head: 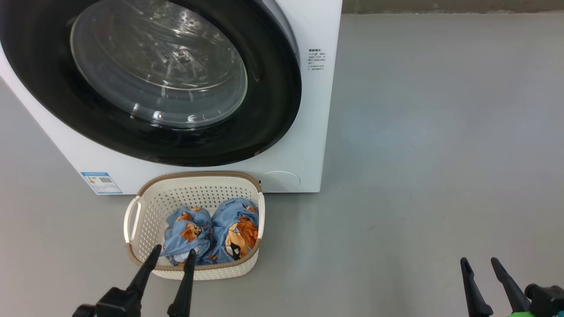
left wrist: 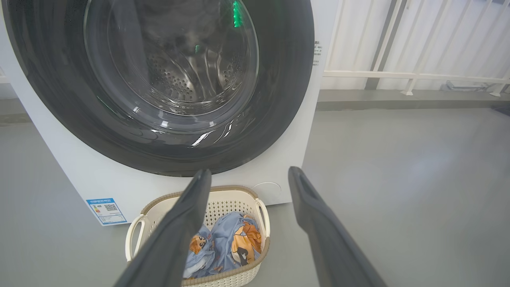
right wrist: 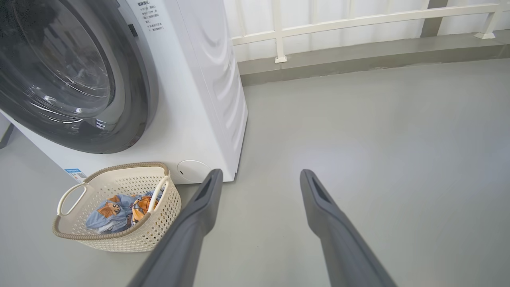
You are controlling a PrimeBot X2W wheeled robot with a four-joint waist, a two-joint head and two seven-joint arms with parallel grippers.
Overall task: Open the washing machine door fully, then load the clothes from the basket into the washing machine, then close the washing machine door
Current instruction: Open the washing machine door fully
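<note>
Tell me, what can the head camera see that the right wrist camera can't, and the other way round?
Head view's extra: the left gripper, open, its fingertips overlapping the near edge of the basket in that picture. Right wrist view's extras: the white side panel of the washing machine and a white railing behind it. Both show the washing machine door shut, the basket on the grey floor in front of it, the clothes inside the basket, and the right gripper, open.

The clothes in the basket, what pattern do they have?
Clothes: light blue with orange cartoon figures; head view shows it best.
</note>
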